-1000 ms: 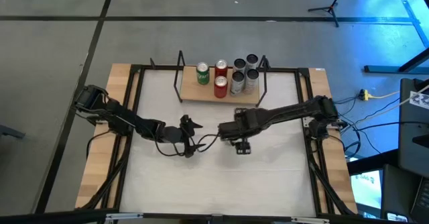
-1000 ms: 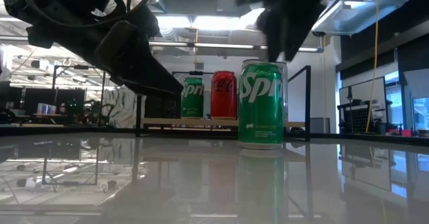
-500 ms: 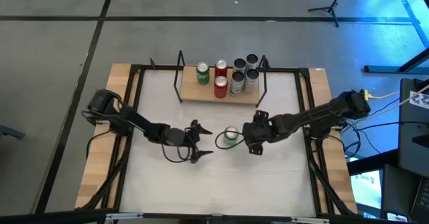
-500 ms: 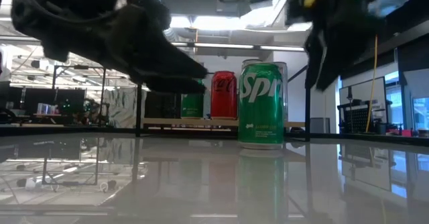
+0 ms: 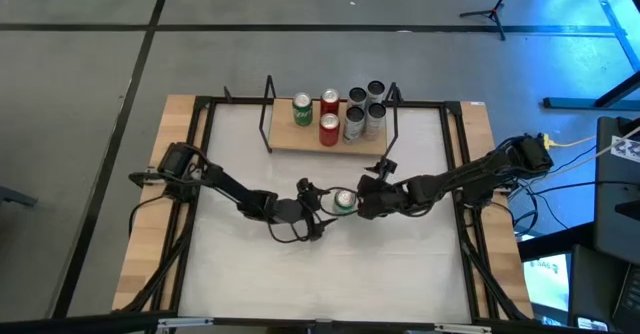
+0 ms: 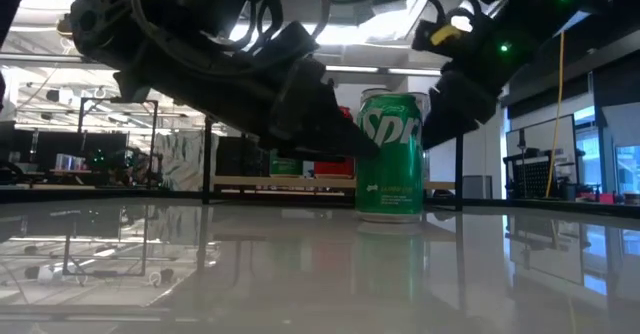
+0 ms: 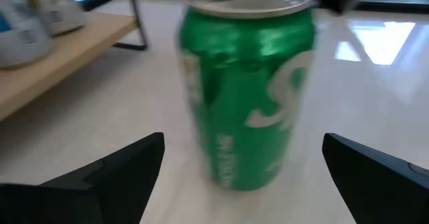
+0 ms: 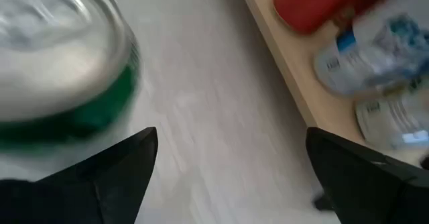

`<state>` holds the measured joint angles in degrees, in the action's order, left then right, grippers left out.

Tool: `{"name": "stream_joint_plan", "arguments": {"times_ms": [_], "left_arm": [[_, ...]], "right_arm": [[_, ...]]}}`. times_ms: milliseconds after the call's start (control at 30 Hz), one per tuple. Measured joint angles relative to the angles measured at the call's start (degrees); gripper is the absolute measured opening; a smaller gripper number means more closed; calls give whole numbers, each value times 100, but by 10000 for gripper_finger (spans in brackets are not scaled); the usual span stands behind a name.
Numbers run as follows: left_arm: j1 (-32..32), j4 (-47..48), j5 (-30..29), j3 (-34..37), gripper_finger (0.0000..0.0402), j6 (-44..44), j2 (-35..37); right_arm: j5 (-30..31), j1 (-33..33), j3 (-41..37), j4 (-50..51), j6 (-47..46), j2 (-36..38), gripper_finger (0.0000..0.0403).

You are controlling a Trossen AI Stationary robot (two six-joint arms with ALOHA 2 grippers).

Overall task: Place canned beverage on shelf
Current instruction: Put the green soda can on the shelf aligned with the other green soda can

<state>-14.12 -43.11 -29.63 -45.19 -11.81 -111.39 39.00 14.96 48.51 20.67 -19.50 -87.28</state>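
Green can (image 5: pixel 344 201) upright on the white desk (image 5: pixel 250 274), an end effector on either side.

Left end effector (image 5: pixel 320 210) sits at the can's 9 o'clock in the high view, fingers (image 7: pixel 107 177) spread apart with the can just ahead between them, not gripped. Right end effector (image 5: pixel 366 200) is at its 3 o'clock, fingers (image 8: pixel 114 170) likewise parted, nothing held. The shelf (image 5: pixel 300 140) stands at the can's 12 o'clock, well apart, carrying a green can (image 5: pixel 302 110), two red cans (image 5: pixel 329 127) and several silver cans (image 5: pixel 364 114).
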Motion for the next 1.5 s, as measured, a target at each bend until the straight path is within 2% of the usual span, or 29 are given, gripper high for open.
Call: {"name": "stream_joint_plan", "arguments": {"times_ms": [133,533,633,733,967,1067,1167,1367,1500], "left_arm": [[-1,49,-448,2,396,-5,0],[-62,534,-970,7,396,-126,2],[-71,602,-489,9,396,42,37],[-76,1000,11,11,396,22,255],[-113,1807,500,13,396,-157,1410],[-42,1866,916,10,396,-119,1950],[145,2060,1276,-173,396,26,2170],[631,3468,1791,-1119,396,303,1901],[857,3968,2236,-1721,396,446,1670]], "right_arm": [[-247,2,0,-413,349,0,376],[-772,0,0,-321,188,1,376],[-960,3,42,-121,117,2,376],[-1183,11,276,644,-31,86,376],[-1059,334,385,1688,-506,661,376],[-989,541,157,1571,-726,793,376],[-888,755,-177,1314,-889,784,376],[-532,1334,-1099,206,-1471,782,376],[-557,1711,-1568,-284,-1841,782,376]]}}
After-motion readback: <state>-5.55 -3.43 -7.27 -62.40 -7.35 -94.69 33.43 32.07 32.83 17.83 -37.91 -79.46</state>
